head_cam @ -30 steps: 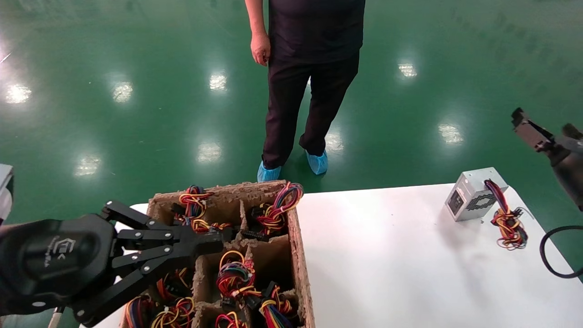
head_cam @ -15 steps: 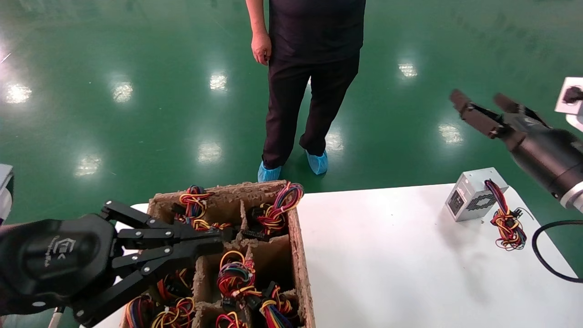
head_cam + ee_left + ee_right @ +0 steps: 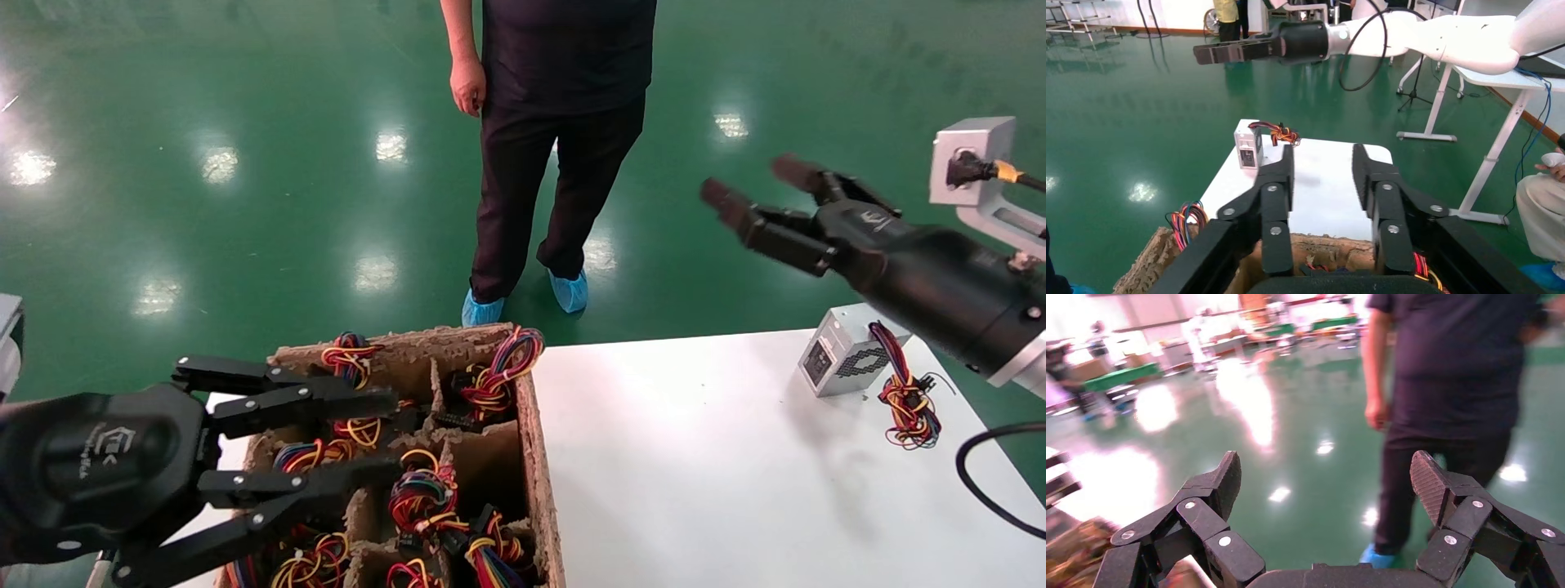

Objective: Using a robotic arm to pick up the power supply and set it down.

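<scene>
Left gripper (image 3: 384, 437) hovers over the brown divider tray (image 3: 539, 457) at the left end of the white table (image 3: 695, 474), fingers slightly open, nothing between them. In the left wrist view the same gripper (image 3: 1322, 174) shows both fingers a little apart, with the tray (image 3: 1144, 266) below and the table (image 3: 1321, 196) beyond. The tray's compartments hold bundles of red, yellow, blue and black wires (image 3: 421, 494); the units under them are mostly hidden.

Right gripper (image 3: 756, 192) is up in the air past the table's far edge, over the green floor (image 3: 245, 204), well above and apart from the power supply (image 3: 846, 351). Its fingers are wide open and hold nothing; the right wrist view confirms this, gripper (image 3: 1327, 478) with a big gap between the fingers and only floor and a person (image 3: 1450, 404) beyond. A pale grey wrist block (image 3: 976, 159) with a plugged-in cable sits on the right arm.

The power supply stands on the table near its far right corner, label face toward the tray, honeycomb grille toward the robot. Its wire bundle (image 3: 907, 400) trails onto the table just beside it. From the left wrist view the power supply (image 3: 1248, 144) is at the table's far end, below the right gripper (image 3: 1214, 54).

A person (image 3: 556, 122) in dark clothes and blue shoe covers stands on the floor beyond the table.
</scene>
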### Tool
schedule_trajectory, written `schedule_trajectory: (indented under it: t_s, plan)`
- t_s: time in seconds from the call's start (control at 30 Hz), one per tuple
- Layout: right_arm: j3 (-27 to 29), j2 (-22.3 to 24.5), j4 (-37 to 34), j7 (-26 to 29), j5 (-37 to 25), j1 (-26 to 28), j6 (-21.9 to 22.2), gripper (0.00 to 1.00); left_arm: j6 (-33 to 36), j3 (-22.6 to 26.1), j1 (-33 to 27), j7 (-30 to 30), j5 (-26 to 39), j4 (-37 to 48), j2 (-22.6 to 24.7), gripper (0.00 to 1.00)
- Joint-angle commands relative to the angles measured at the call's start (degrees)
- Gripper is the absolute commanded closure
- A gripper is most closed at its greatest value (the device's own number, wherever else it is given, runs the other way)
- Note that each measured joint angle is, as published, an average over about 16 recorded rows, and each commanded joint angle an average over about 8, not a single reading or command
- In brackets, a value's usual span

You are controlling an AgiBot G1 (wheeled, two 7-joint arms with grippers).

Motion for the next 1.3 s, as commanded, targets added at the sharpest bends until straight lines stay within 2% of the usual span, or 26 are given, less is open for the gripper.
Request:
schedule_trajectory:
  t_s: [0.03,0.8,0.93,1.13,1.3]
  plan:
    - [-0.19,0.44,0.42,-0.15,0.26,0.34,-2.88,0.0,0.0,0.0,0.0,0.0,0.0,0.0,0.0,0.0]
    - [-2.32,5.46,5.27,-1.84,3.23,4.17,-35.83,0.0,0.0,0.0,0.0,0.0,0.0,0.0,0.0,0.0]
    - [-2.6,6.13,5.92,-2.07,3.62,4.67,-40.33,0.0,0.0,0.0,0.0,0.0,0.0,0.0,0.0,0.0]
    - [-2.8,6.66,6.42,-2.24,3.92,5.06,-43.83,0.0,-0.02,-0.01,0.01,0.0,-0.01,0.02,-0.01,0.0]
    - [-2.8,6.55,6.3,-2.21,3.94,5.01,-42.96,0.0,-0.02,-0.01,0.01,0.0,-0.01,0.01,-0.01,0.0]
